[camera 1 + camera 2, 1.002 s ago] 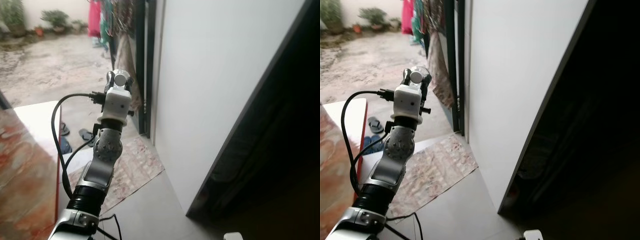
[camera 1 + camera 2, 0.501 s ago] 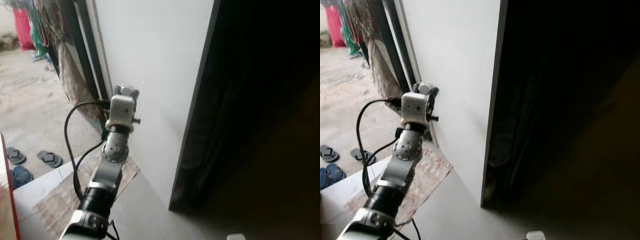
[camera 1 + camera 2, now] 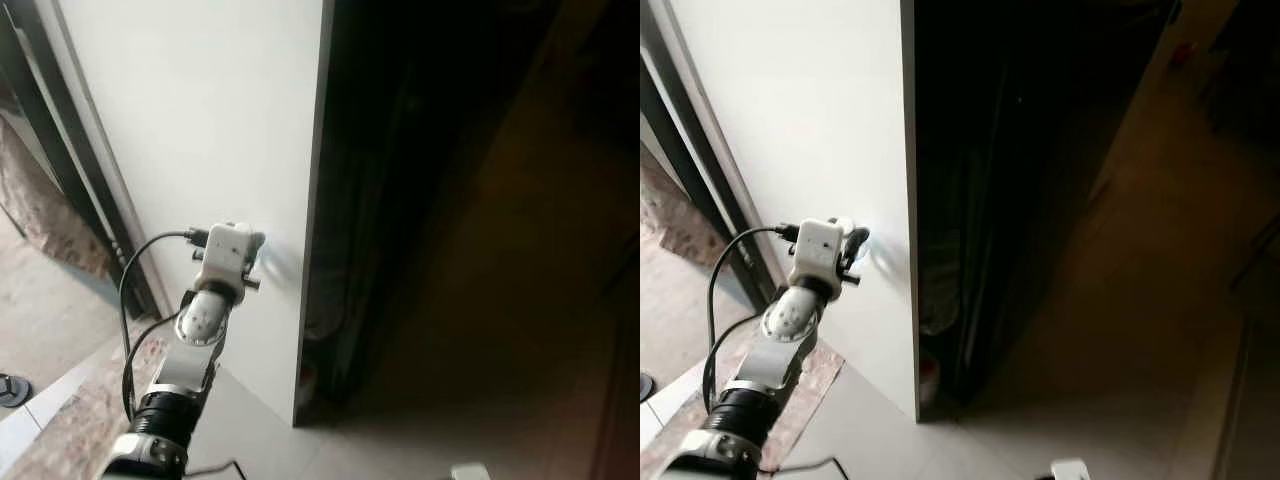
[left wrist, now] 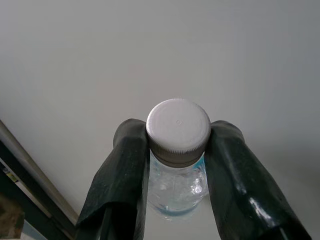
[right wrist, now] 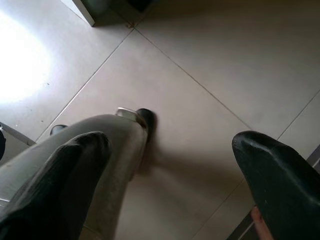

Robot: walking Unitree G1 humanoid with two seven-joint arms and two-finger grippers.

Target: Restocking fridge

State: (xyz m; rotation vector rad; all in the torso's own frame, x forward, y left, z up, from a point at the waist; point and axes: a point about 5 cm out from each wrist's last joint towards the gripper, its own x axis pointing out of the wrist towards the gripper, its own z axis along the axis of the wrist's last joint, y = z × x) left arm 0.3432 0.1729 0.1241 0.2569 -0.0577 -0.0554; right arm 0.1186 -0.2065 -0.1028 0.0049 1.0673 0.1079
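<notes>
My left gripper [image 4: 177, 150] is shut on a clear water bottle [image 4: 176, 186] with a white cap [image 4: 178, 127], held just below the cap. In the eye views the left arm [image 3: 205, 310] is raised with the bottle close to the white panel [image 3: 210, 130]. To the right of the white panel's edge lies a dark interior [image 3: 400, 200] where little can be made out. My right gripper [image 5: 170, 185] hangs low over the tiled floor [image 5: 200, 100], its fingers [image 5: 280, 175] wide apart and open.
A dark door frame [image 3: 60, 180] stands left of the white panel. A patterned mat [image 3: 70, 430] lies on the floor at lower left. One of my own legs [image 5: 90, 150] appears in the right wrist view. A small white object [image 3: 1068, 468] sits at the picture's bottom edge.
The camera has swung right: the red counter and most of the courtyard have left the picture, and the white panel and dark opening now sit ahead. The bottle stays in the left gripper.
</notes>
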